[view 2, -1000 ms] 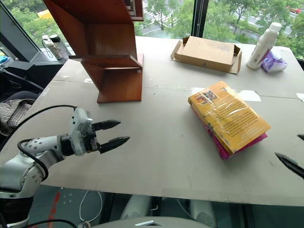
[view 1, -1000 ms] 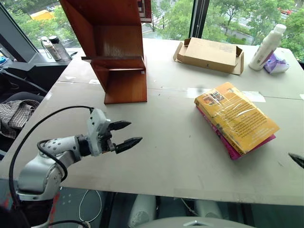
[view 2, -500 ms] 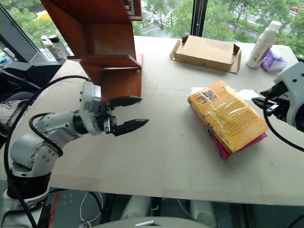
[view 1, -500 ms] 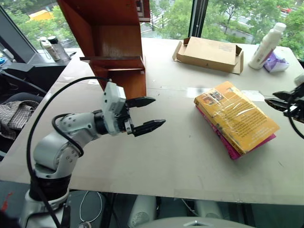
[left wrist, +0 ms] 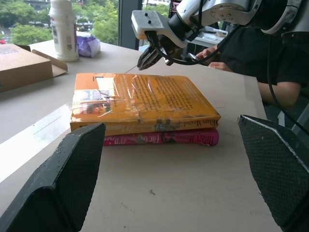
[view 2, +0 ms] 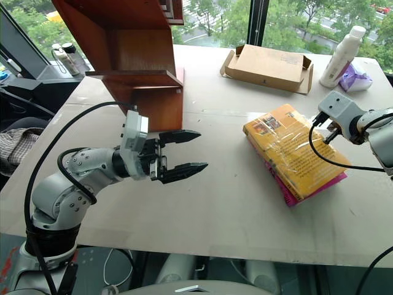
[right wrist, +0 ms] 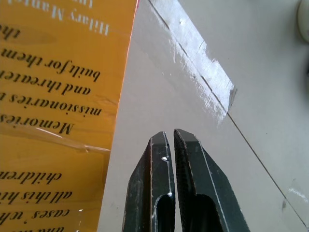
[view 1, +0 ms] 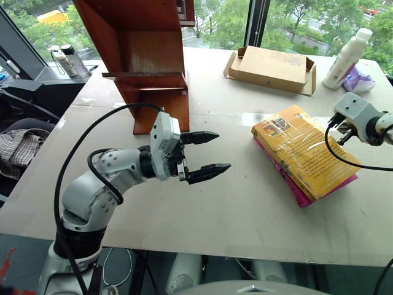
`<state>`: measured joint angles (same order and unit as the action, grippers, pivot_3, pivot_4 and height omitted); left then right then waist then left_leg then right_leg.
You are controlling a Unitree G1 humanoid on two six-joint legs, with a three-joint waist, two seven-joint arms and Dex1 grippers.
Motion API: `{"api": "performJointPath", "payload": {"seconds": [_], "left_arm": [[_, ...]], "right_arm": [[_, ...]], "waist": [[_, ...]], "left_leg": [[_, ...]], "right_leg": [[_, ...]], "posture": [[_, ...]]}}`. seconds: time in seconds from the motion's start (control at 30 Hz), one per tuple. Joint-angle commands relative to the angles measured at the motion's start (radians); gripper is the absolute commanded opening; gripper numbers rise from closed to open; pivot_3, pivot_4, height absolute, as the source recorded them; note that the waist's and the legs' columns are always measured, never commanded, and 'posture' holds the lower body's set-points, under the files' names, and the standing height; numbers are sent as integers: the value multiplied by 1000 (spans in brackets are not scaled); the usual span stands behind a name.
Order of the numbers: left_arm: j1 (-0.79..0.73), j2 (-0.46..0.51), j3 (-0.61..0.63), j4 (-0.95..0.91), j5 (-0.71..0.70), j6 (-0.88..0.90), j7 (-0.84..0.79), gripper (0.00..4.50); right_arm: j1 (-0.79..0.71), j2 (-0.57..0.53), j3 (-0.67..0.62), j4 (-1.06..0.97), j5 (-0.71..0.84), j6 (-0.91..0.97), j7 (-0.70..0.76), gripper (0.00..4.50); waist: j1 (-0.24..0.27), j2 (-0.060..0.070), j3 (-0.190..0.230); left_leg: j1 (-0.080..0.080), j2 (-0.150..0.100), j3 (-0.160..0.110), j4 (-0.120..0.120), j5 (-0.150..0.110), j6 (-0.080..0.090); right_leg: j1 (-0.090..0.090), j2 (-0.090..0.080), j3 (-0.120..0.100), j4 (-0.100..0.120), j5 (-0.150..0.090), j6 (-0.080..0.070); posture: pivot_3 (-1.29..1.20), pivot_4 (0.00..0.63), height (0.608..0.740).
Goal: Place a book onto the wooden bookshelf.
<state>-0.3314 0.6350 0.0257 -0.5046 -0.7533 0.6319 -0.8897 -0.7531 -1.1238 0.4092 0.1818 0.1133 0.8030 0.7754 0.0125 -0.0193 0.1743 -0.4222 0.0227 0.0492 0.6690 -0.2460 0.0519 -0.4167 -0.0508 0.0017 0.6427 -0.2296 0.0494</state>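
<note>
Right end effector (view 2: 324, 131), pinched shut and empty beside the book (view 2: 295, 149), should stay shut and push against its side; left end effector (view 2: 185, 150) gapes empty.

Bright daylight from the windows (view 1: 227, 21) behind, soft shadows on the table (view 1: 245, 203), glare on the book (view 1: 304, 150) plastic wrap, left wrist view fingers (left wrist: 60, 186) blurred, all else sharp.

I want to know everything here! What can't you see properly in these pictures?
- Pink book: cover hidden under the yellow book; its edge shows in the left wrist view.
- Wooden bookshelf: top cut off in the eye views.
- Person's sleeve: left wrist view, partly behind the right arm.
</note>
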Motion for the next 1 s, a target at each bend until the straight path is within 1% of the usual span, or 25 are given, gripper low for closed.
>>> {"api": "performJointPath", "payload": {"seconds": [0.03,0.1,0.2,0.33,0.43,0.6,0.77,0.87,0.93,1.0], "left_arm": [[13,-6,5,-55,-18,-10,9,4500],[23,-7,6,-62,-19,-12,11,4500],[33,-7,15,-69,-27,-8,14,4500],[49,4,17,-67,-22,-11,10,4500],[62,15,18,-77,-26,-3,10,4500],[119,46,39,-84,-25,-8,0,4500],[194,107,85,-73,-15,-30,-43,4500],[230,134,122,-60,-11,-42,-60,4500],[253,147,148,-50,-11,-48,-72,4500],[281,162,172,-42,-10,-59,-93,4500]], "right_arm": [[-34,12,-12,100,-37,-30,99,29],[-36,22,-4,132,-52,-52,156,29],[-11,47,-15,119,-10,-29,263,29],[15,94,-41,109,26,-2,337,29],[22,141,-64,73,44,35,343,29],[36,224,-97,3,51,83,298,29],[45,287,-119,-47,56,113,261,29],[54,284,-132,-54,34,93,231,29],[68,256,-149,-67,22,77,218,29],[82,221,-193,-93,32,84,215,29]], "waist": [[-1,0,0],[-2,0,0],[-4,0,0],[-5,0,0],[-10,0,0],[-28,0,0],[-28,0,0],[-26,0,0],[-25,0,0],[-23,0,0]], "left_leg": [[0,0,0,0,0,0],[0,0,0,0,0,0],[0,0,0,0,0,0],[2,1,0,0,0,0],[3,1,0,0,0,0],[5,1,0,1,0,0],[6,1,0,1,0,0],[6,1,0,1,0,-1],[6,1,0,1,0,-1],[6,1,0,1,0,-1]], "right_leg": [[0,0,0,0,0,0],[0,0,0,0,0,0],[0,0,0,1,0,0],[1,1,0,2,0,0],[2,1,0,2,0,0],[3,1,1,4,0,0],[3,1,1,6,0,0],[3,1,1,6,0,0],[3,0,1,6,-1,-1],[3,0,1,6,-2,-4]], "posture": [[0,150,740],[0,150,740],[0,150,740],[0,150,740],[0,150,740],[0,150,740],[0,150,740],[0,150,740],[0,150,740],[0,150,740]]}}
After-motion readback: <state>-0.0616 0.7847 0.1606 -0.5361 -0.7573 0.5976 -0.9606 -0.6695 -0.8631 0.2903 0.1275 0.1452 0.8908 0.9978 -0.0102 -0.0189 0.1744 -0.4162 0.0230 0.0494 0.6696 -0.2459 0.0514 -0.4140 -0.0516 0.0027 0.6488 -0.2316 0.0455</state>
